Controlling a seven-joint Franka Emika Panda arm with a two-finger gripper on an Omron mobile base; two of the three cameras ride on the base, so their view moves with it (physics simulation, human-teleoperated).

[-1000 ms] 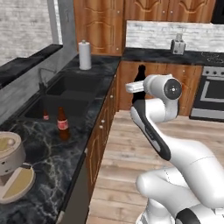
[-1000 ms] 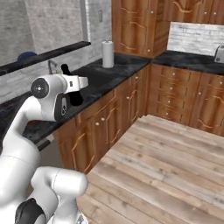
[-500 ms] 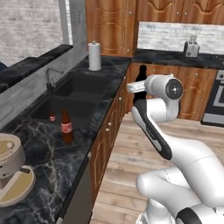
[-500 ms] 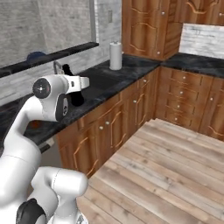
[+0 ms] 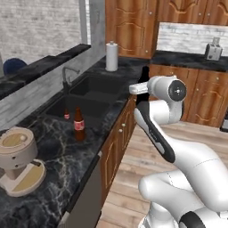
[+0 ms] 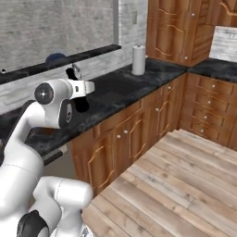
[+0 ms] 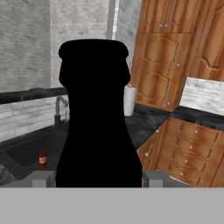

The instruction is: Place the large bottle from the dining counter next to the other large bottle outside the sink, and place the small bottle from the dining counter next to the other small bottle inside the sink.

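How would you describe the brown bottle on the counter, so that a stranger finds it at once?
Find the black sink with its curved faucet. On the counter at its near corner stands an amber-brown bottle with a red label. It is far taller than the tiny bottle inside the sink.

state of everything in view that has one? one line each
black bottle: upright, held between the fingers, off the counter
amber bottle: upright on the counter beside the sink, capped
small bottle: upright inside the sink
faucet: no water running
paper towel roll: upright on the counter
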